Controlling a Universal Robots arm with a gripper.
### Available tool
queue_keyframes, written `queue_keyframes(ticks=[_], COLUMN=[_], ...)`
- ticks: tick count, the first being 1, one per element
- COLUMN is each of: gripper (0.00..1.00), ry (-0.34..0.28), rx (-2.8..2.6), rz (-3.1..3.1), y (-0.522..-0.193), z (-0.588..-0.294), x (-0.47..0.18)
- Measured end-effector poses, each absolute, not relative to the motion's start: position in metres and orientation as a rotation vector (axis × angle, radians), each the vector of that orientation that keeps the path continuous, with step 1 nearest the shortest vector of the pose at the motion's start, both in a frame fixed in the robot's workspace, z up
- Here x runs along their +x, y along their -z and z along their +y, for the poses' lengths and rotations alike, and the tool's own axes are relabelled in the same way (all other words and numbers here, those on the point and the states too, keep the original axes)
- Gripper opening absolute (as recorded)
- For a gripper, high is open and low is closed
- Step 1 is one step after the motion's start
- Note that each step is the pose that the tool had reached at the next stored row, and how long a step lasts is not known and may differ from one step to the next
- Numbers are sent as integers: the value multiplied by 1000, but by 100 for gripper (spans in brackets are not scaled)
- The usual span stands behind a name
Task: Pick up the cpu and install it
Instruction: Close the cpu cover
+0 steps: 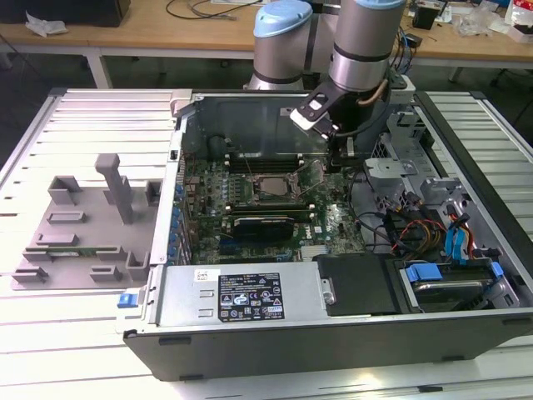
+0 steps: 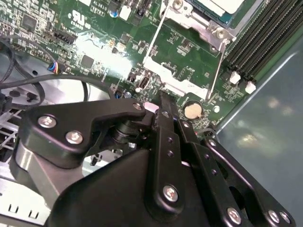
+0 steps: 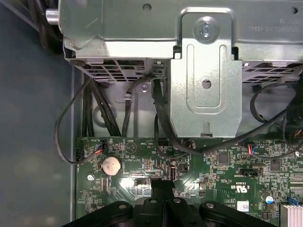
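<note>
cpu (image 1: 271, 188) looks seated in the socket (image 1: 268, 202) mid-board, silver top up. gripper (image 1: 337, 160) has its fingers pressed together with nothing between them. It sits low over the board, near the coin cell (image 3: 111, 165) and off the socket toward the exterior view's right. Can't tell if it touches anything. load plate (image 2: 173, 78) reads as flipped open, so I judge the step is latching. To do it well: contact only plate or lever, stay off the chip top, push slow and square, keep clear of the loose cables (image 3: 161, 118).
</note>
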State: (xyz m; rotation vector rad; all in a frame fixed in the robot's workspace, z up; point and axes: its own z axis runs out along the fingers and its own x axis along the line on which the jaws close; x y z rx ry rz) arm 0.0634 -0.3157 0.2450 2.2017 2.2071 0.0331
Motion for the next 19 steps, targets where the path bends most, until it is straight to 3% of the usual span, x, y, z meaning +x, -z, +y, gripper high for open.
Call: queue_keyframes(ticks=[19], gripper=[11], ry=[-35], rx=[2202], rz=[2205], y=[-240], z=[-313], x=[31])
